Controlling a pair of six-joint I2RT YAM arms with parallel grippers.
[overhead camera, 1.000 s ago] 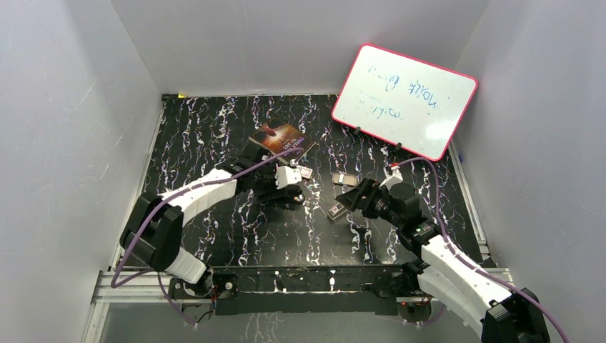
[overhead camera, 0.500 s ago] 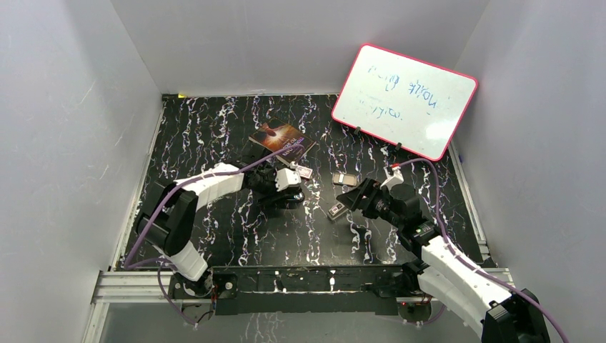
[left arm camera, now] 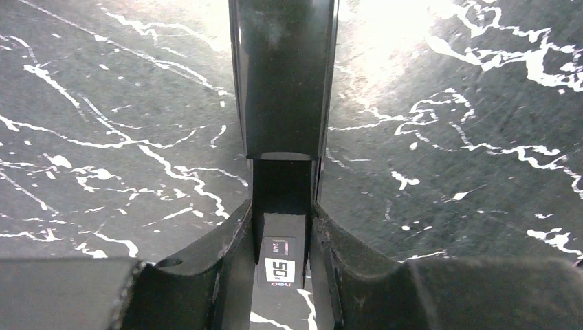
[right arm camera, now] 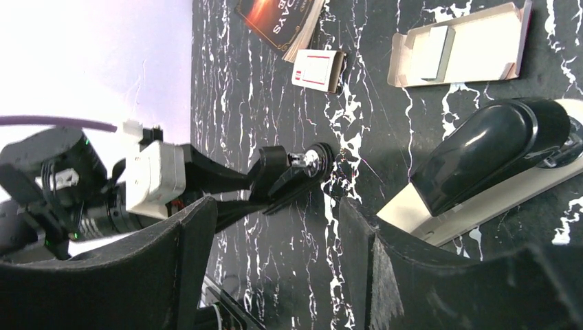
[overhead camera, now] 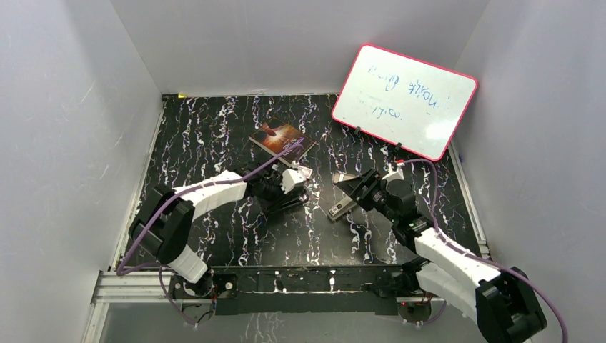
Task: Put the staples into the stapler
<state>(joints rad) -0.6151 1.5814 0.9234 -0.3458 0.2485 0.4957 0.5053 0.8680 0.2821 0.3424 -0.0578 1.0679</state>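
Moved since a second ago: right gripper (right arm camera: pixel 275 220), up-table toward the cardboard tray (right arm camera: pixel 481 41); left arm's elbow, drawn inward. Narrowed meanwhile and now clamped on the flanks of the black stapler (left arm camera: pixel 283 82): left gripper (left arm camera: pixel 280 220), fingers pressed flush against both sides. Running straight out past those fingertips, two long parallel stapler edges; down between the finger bases, a small printed label. Either side of those fingers, bare marbled tabletop (left arm camera: pixel 447 137), open for sideways travel. Right fingers apart, gripping nothing, only tabletop in the gap. Just outside one right finger, a black-topped, cream-based body (right arm camera: pixel 488 158) lying slantwise; touching or not, cannot tell. Beyond the fingertips on that same side, the tray with flaps splayed, staples (right arm camera: pixel 438 51) lying as a grey strip inside. Next along, a red-and-white box (right arm camera: pixel 316 69), then a book (right arm camera: pixel 278 17). Beyond the other finger, table edge meeting pale wall (right arm camera: pixel 103 69).
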